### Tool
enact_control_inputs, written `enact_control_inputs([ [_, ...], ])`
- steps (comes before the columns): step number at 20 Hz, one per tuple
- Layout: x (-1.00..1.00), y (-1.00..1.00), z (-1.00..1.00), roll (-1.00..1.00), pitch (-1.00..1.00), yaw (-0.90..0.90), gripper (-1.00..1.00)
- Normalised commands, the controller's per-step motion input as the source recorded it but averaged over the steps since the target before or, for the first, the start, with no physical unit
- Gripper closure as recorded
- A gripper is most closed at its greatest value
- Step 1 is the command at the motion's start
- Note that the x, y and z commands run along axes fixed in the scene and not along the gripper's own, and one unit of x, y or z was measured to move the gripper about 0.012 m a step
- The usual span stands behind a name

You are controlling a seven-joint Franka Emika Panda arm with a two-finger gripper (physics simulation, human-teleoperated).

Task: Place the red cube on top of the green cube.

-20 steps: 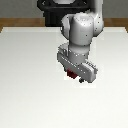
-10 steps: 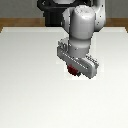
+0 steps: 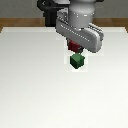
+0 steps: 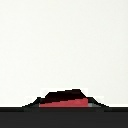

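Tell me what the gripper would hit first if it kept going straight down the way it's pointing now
Probably the white table. The gripper holds the red cube above it, and the green cube sits slightly farther from the camera, apparently not directly underneath. Depth is unclear, so a clipped edge is possible.

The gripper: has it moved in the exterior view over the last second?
Yes. The gripper, holding the red cube, has risen, uncovering the green cube.

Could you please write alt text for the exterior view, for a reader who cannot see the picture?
A grey robot arm's hand holds the red cube in the air, above and in front of the green cube, which rests on the white table. The cubes do not appear to touch.
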Motion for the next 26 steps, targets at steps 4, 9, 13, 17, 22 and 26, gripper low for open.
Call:
enact_control_inputs([
  [4,-0.5,0.0,0.0,0.0,0.0,0.0,1.0],
  [9,-0.6,0.0,0.0,0.0,0.0,0.0,1.0],
  [13,0.0,0.5,0.0,0.0,0.0,0.0,1.0],
  [17,-0.25,0.0,0.0,0.0,0.0,0.0,1.0],
  [22,0.0,0.0,0.0,0.0,0.0,0.0,1.0],
  [26,0.0,0.0,-0.75,0.0,0.0,0.0,1.0],
])
